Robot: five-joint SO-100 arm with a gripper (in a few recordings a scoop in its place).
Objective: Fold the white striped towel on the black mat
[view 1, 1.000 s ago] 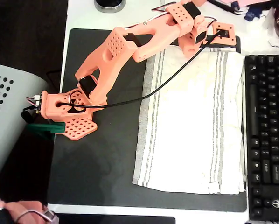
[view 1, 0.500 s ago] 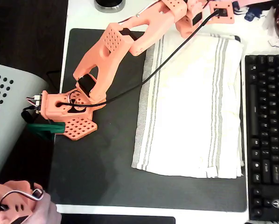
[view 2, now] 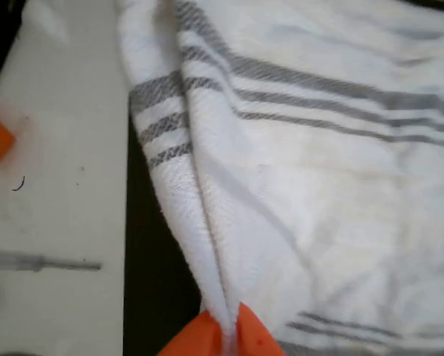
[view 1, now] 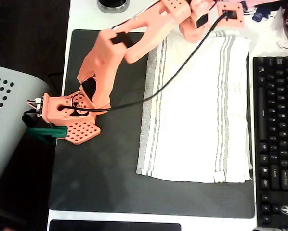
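Orange fingertips (view 2: 223, 332), cut off by the wrist view's bottom edge, pinch a raised fold of your white striped towel (view 1: 197, 106); its far edge overhangs the black mat (view 1: 100, 163)'s far edge.

free: black mat (view 1: 105, 168) left of towel (view 1: 197, 110) | blocked: keyboard (view 1: 276, 139) right

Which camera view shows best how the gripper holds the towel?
The wrist view: the gripper's two orange fingertips pinch a raised ridge of the white striped towel at the bottom edge. In the overhead view the arm covers the fingers near the towel's top edge; most of the towel lies spread on the black mat.
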